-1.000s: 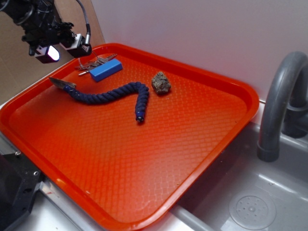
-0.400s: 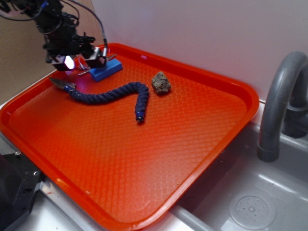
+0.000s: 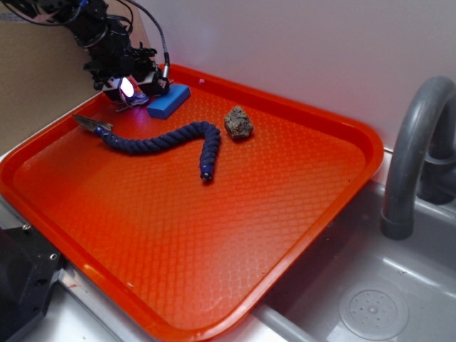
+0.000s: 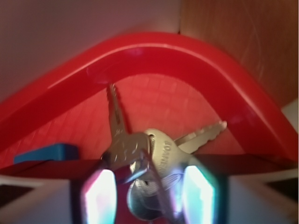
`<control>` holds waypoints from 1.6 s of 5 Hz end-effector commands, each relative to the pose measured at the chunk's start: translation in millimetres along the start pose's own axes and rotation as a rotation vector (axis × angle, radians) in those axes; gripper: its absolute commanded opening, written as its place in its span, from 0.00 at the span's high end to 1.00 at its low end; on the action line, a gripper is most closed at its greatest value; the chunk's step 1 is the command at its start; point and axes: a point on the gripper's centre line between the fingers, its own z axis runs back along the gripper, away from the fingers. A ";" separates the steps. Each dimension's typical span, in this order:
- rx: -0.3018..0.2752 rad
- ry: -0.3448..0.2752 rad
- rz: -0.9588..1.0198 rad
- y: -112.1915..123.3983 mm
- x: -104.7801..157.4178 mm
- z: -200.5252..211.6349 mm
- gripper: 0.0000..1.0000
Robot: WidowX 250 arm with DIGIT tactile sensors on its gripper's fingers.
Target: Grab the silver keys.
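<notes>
The silver keys [image 4: 154, 154] lie fanned out on the orange tray [image 4: 154, 46] in its far left corner, joined to a blue block [image 3: 169, 100]. My gripper [image 3: 132, 91] is down over them, so the exterior view shows only a sliver of metal. In the wrist view my gripper [image 4: 149, 196] is open. Its two glowing fingers [image 4: 100, 196] stand on either side of the key heads, close to them. The blue block [image 4: 44, 153] sits just to the left.
A dark blue twisted rope [image 3: 164, 142] with a metal clip [image 3: 92, 125] curves across the tray [image 3: 214, 235] near the keys. A lumpy rock [image 3: 239, 122] lies right of the block. The tray's raised rim is just behind the keys. A grey faucet [image 3: 413, 157] and sink [image 3: 370, 299] are at the right.
My gripper has come down from above the tray's corner and moved right onto the keys, which now sit between its fingers. The keys and block have shifted a little to the right.
</notes>
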 end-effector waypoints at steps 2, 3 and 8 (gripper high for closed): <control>0.010 -0.001 -0.107 -25.2 11.4 62.2 1.00; -0.078 -0.049 -0.323 -46.7 -36.2 129.5 1.00; -0.006 0.203 -0.616 -152.7 -26.7 252.6 1.00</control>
